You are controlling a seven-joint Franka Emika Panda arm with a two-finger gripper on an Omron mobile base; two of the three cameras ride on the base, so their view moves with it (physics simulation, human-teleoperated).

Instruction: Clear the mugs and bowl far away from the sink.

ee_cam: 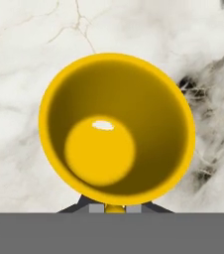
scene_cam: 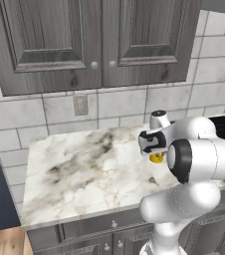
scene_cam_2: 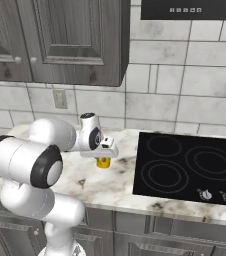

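- One yellow mug [ee_cam: 116,129] sat directly under the gripper [ee_cam: 115,208], upright, its mouth open to the hand camera.
- Gripper jaws were clamped on the mug's handle at 6 o'clock in the hand view.
- From the right base camera the mug [scene_cam_2: 103,162] hung below the hand, low over the marble counter [scene_cam_2: 110,185]; contact with the stone could not be told.
- Cooktop [scene_cam_2: 185,170] lay at 3 o'clock of the mug, near.
- Step in hand, by my reading: carrying or setting down this mug.
- Next move likely called for a level descent, then release.
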